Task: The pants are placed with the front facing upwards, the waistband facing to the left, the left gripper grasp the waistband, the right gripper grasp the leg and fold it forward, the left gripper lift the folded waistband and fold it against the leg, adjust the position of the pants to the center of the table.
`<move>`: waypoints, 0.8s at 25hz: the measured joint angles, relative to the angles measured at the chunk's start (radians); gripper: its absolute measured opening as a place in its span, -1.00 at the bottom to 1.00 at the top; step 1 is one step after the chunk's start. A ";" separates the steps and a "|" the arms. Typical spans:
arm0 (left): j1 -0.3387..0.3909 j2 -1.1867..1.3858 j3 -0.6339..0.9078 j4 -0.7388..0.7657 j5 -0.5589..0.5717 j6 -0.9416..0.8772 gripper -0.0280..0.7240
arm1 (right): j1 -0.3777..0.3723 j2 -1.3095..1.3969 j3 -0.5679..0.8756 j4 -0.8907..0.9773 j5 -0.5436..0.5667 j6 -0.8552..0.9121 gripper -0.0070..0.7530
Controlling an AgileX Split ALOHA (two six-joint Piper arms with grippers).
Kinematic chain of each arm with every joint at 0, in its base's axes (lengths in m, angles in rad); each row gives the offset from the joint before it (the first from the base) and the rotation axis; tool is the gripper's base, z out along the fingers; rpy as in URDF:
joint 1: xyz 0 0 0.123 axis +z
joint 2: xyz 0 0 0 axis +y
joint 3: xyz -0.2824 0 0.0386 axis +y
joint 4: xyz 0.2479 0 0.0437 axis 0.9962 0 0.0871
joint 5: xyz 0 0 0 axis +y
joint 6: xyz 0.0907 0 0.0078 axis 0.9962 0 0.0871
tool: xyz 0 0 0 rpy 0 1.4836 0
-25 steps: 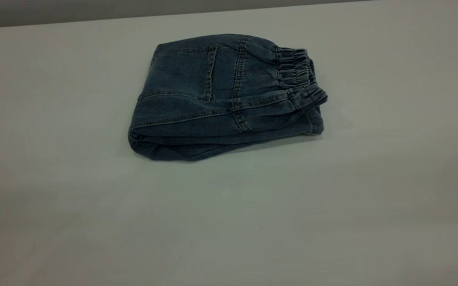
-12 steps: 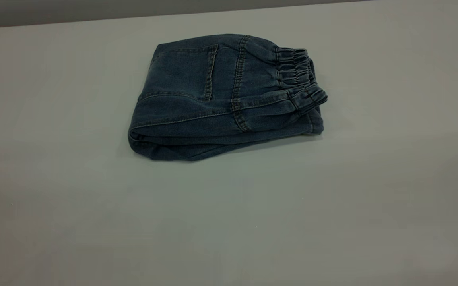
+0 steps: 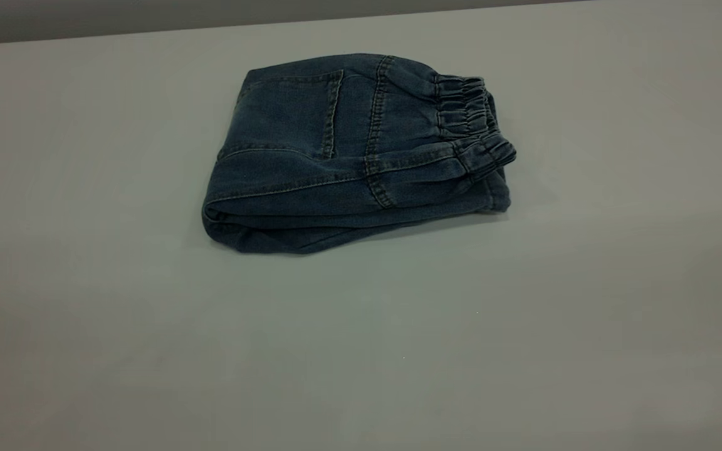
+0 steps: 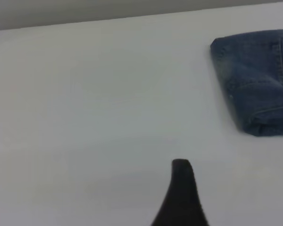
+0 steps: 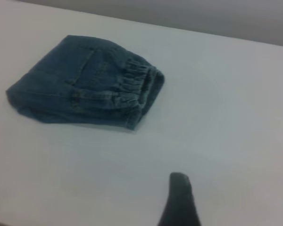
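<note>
Folded pants (image 4: 259, 82) on the table (image 4: 94, 94), well apart from a dark end effector (image 4: 181, 197) tip.

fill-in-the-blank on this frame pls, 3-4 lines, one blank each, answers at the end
1. The pants lie ____ into a compact bundle on the table.
2. In the exterior view, the waistband is at the bundle's ____ end.
3. The stitched patch showing on the top layer is a ____.
4. The number of grippers touching the pants is ____.

Missing words: folded; right; pocket; zero
</note>
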 joint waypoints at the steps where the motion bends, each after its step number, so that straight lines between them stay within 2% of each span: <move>1: 0.000 0.000 0.000 0.000 0.000 0.000 0.45 | -0.012 0.000 0.000 0.000 0.000 0.000 0.23; 20: -0.001 0.000 0.001 0.000 0.000 -0.001 0.46 | -0.023 0.000 0.000 0.001 0.000 -0.001 0.23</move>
